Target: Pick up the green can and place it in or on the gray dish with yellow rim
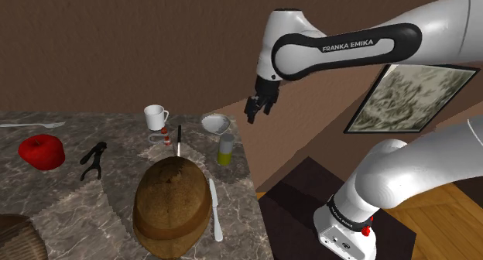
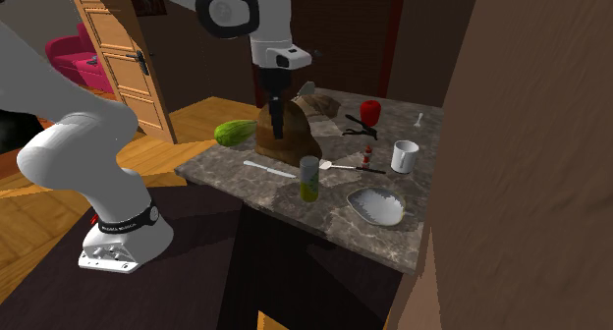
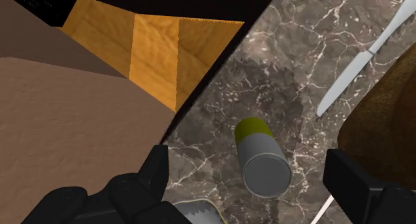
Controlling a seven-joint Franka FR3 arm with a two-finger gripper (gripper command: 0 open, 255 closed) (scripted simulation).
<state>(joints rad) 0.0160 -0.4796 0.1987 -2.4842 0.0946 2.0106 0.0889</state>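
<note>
Released claw point(image 1: 255, 111), matte black, fingers spread wide, hanging in the air above the corner of the desk point(image 1: 70, 212), touching nothing. From the wrist, straight below and between the spread fingers, without contact: the can point(image 3: 263, 159), a smooth cylinder, dull grey on top and sides, with a yellow-green band round the base. Standing upright on the desk near its edge, just beside the dish point(image 1: 216, 124) yet apart from it. Dish shallow, rounded, pale grey-white, glossy; rim colour hard to tell. Desk top of dark grey-brown marble, veined with thin white lines. Near the can, a big brown dome point(image 1: 172, 206) with a coarse, woven-looking surface; along its flank a slim pale knife point(image 1: 215, 212) lying flat. Farther along, a white mug point(image 1: 156, 115) with a loop handle, upright, and a round red lump point(image 1: 41, 151) near a black forked tool point(image 1: 93, 159). Beyond the desk edge, warm wood-plank floor point(image 3: 157, 53).
</note>
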